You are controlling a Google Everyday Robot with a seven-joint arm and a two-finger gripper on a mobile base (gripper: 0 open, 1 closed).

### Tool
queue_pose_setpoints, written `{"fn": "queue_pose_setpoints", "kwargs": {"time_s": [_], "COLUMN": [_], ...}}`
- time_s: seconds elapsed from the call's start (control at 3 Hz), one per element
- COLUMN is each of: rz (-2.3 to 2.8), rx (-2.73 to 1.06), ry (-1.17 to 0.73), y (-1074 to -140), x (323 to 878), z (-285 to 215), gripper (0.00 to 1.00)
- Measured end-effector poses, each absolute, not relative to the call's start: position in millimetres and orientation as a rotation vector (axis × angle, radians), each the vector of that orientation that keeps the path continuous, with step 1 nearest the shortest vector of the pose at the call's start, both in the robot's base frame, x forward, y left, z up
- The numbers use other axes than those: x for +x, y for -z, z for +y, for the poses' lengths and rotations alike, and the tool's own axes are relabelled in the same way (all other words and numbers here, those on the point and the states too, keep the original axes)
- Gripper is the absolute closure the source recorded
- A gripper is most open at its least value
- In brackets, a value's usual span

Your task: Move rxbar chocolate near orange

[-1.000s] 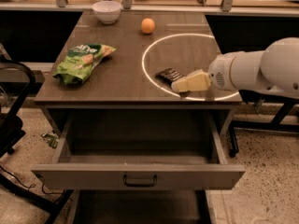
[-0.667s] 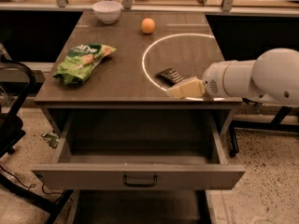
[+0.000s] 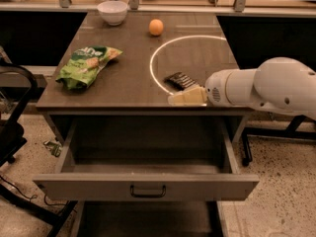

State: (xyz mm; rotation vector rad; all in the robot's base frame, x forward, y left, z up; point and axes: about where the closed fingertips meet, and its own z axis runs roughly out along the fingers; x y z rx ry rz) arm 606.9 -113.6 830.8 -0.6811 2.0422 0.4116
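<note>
The hand [image 3: 176,99] sits at 6 o'clock of the rxbar chocolate [image 3: 180,79], maybe touching; I cannot tell its grip.

I see a dark wooden table [image 3: 128,78] with its drawer [image 3: 98,187] open, standing on a speckled floor [image 3: 281,201]. A bright ring of light [image 3: 151,65] lies on the tabletop; the gripper [image 3: 187,97] sits at its front edge.

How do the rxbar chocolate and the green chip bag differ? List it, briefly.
The rxbar chocolate is black, flat and small; the chip bag is green, crinkled and larger. The rxbar chocolate lies front right, next to the end effector; the chip bag lies at the left. Both lie on the table.
</note>
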Motion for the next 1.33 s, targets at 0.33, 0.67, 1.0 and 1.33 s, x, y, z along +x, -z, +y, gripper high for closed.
{"fn": "queue_pose_setpoints", "kwargs": {"time_s": [0.33, 0.67, 1.0, 1.33], "rz": [2.041, 2.033, 2.033, 2.033], "rx": [-0.685, -0.697, -0.697, -0.697], "ry": [-0.428, -0.42, -0.421, -0.421], "y": [-825.6, -821.1, -822.6, -827.7], "x": [609.8, 611.5, 611.5, 611.5], "z": [-107.6, -102.0, -102.0, -101.9], "gripper": [0.16, 0.4, 0.63, 0.87]}}
